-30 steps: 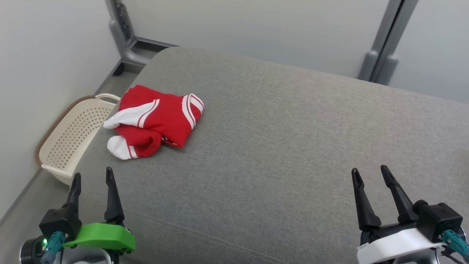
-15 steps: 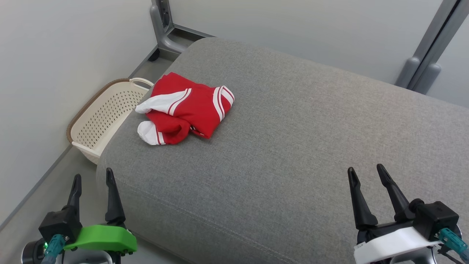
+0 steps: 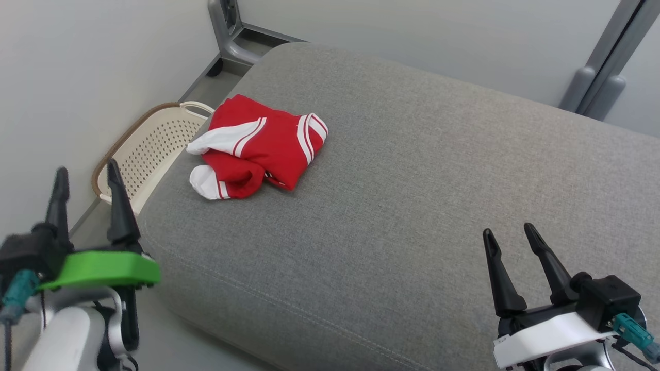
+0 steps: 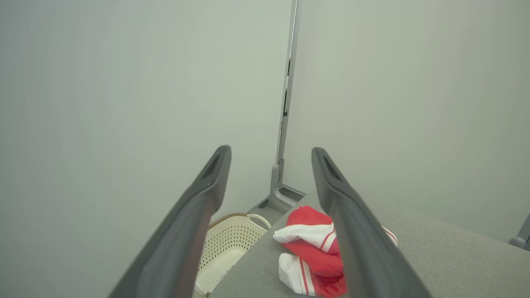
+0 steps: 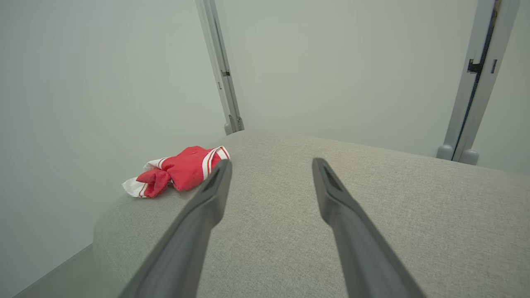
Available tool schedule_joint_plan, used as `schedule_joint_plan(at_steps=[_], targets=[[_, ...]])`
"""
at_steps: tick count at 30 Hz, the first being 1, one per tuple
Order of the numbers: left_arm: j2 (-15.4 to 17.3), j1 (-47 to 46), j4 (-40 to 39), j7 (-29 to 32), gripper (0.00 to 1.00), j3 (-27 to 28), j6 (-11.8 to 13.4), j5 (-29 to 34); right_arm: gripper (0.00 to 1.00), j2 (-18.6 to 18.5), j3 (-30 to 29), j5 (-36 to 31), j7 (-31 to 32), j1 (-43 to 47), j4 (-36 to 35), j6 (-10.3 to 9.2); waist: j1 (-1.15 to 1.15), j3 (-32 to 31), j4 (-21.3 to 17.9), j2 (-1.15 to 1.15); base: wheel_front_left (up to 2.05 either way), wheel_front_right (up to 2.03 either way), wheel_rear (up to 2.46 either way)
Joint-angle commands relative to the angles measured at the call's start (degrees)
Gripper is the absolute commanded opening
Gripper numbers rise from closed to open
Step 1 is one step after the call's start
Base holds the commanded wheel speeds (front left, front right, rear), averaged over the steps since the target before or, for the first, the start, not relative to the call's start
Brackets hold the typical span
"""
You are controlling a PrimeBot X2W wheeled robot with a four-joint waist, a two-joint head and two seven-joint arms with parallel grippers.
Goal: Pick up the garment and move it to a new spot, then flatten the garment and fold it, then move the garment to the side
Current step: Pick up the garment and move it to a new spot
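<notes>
The left gripper (image 3: 86, 170) has its 2 dark fingers spread wide with nothing between them. It hangs off the near left corner of the grey cushion (image 3: 412, 196), above the floor and in front of the cream basket (image 3: 149, 149). The right gripper (image 3: 508, 229) is just as open and just as empty, poised over the near right part of the cushion, well apart from the work.

The red garment (image 3: 263, 149) lies in a crumpled heap at the cushion's far left edge, just beside the basket's rim. White cuffs with red stripes stick out on its left side, and a striped band shows on its right.

It looks like light, soft knit cloth, limp rather than stiff. Judged from that, it should sag and unroll once lifted, and it is neither fragile nor slippery. Because the heap is layered, a shallow pinch may catch only 1 layer and let the rest trail. A raised fold or a thick striped cuff seems the best hold, and the left gripper is the nearer one. A pinch pressed too deep could also snag the cushion cover.
</notes>
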Motion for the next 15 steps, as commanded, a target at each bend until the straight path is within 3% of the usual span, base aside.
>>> schedule_joint_plan(at_steps=[1, 7, 15], targets=[[0.78, -2.53, -0.42, 0.57, 1.0, 0.48, -0.47, -0.17, 1.0, -0.17, -0.08, -0.57, 0.32, -0.69, -0.47, -0.06, 0.0, 1.13, -0.84, 0.0, 0.0, 0.0, 0.0], [2.44, -13.3, 5.3, 7.88, 1.0, 0.63, -4.34, -3.93, 1.0, -0.17, 0.2, -1.39, 1.17, -2.5, -1.44, -0.06, 0.0, 4.9, -3.44, 0.0, 0.0, 0.0, 0.0], [2.79, -25.21, 27.18, 21.68, 1.0, 0.17, -11.87, -12.22, 1.0, -0.91, 0.99, -2.65, 2.42, -5.33, -2.61, -0.06, 0.0, 11.23, -8.83, 0.0, 0.0, 0.0, 0.0]])
